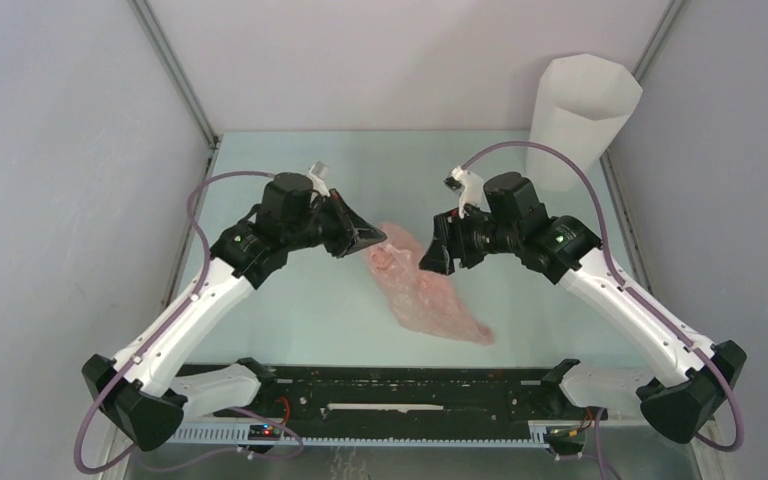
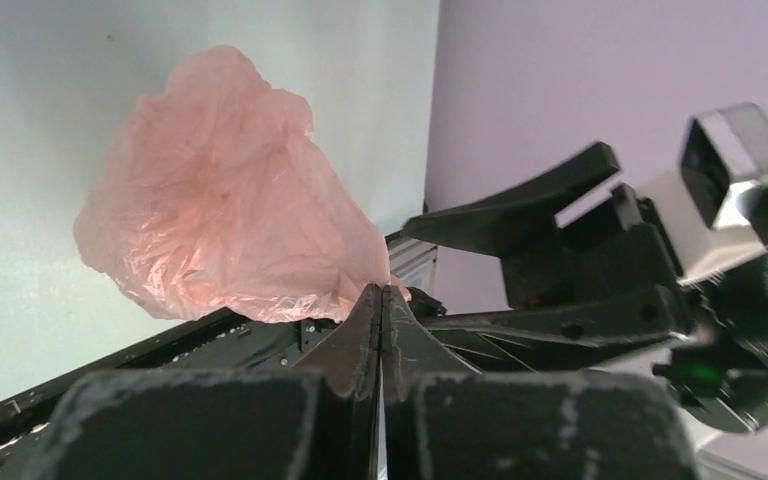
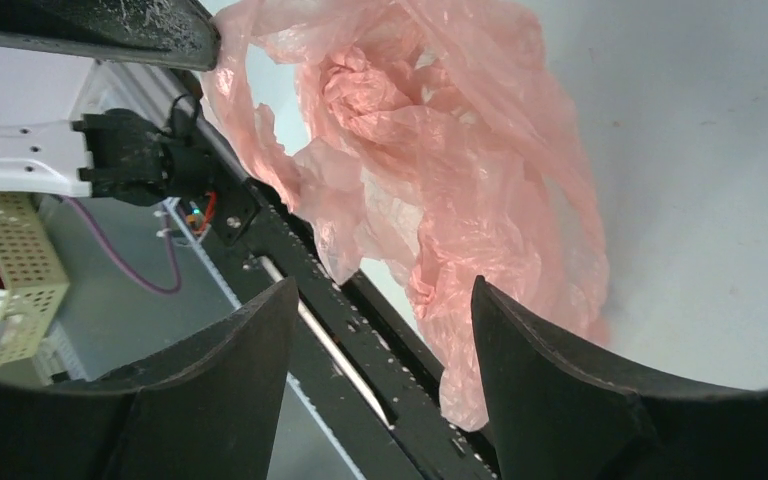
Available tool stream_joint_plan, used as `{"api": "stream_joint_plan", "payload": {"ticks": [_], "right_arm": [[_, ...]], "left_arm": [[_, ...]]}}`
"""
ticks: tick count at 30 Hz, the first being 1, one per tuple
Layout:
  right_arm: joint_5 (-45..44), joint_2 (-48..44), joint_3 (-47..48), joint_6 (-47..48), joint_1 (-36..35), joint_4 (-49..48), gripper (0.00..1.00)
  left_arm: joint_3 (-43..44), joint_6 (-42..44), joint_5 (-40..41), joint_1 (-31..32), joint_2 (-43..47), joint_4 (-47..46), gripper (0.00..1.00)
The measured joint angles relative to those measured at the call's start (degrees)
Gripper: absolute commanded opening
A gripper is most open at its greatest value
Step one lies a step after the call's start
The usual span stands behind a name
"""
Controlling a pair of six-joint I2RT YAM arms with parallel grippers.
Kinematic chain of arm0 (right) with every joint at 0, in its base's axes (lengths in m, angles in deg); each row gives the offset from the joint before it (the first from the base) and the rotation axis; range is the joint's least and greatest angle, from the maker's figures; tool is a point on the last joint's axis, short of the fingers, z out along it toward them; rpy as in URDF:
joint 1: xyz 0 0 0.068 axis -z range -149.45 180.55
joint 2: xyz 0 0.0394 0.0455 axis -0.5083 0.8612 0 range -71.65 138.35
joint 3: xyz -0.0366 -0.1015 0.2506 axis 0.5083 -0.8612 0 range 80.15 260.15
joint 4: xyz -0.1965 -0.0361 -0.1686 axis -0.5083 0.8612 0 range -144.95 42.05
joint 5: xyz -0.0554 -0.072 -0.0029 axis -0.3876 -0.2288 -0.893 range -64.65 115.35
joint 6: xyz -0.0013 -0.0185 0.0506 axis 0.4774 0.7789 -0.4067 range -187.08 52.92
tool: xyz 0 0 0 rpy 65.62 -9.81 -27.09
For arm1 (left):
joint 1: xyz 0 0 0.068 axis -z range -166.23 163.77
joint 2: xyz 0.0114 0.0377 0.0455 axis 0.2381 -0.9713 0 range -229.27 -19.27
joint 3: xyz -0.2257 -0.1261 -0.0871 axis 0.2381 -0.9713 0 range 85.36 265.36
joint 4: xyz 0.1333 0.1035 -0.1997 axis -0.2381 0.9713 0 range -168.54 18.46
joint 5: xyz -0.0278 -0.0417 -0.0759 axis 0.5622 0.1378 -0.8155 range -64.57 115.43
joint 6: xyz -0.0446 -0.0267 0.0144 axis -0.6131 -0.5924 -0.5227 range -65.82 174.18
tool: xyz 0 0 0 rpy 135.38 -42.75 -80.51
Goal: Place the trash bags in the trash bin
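Top view: the pale-pink film bag (image 1: 430, 295) hangs crumpled from the left gripper above the centre of the bench (image 1: 290, 300), stretched diagonally from upper left to lower right. The left gripper (image 1: 372, 238) meets the bag's upper-left end; in the left wrist view its jaws are pressed together, pinching a corner of the film at their tips. The right gripper (image 1: 432, 258) sits just right of that same end; in the right wrist view its jaws stand apart, with the wrinkled film visible between and beyond them. The white faceted bin (image 1: 580, 115) stands upright in the upper right of the frame, well apart from the bag.
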Motion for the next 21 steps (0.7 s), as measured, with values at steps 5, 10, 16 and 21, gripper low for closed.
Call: {"api": "stream_joint_plan", "payload": {"ticks": [5,10,16,21], "right_arm": [[5.9,1.9,-1.4,-3.2,0.1,-5.5,0.69],[10.7,4.8,-1.7,-6.7,-0.9,-12.0,0.51],[13.3,6.5,-1.9,-9.7,-3.1,-15.9,0.00],[14.3,7.3,-2.0,-12.6,-2.4,-17.6,0.00]], "left_arm": [[-1.5,-0.5,-3.1,-0.5,1.9,-2.8,0.00],[-2.1,-0.5,-4.5,-0.5,2.2,-3.3,0.00],[-2.1,0.1,-5.3,-1.0,2.4,-3.2,0.00],[-1.9,3.8,-3.5,-2.8,2.5,1.2,0.48]]}}
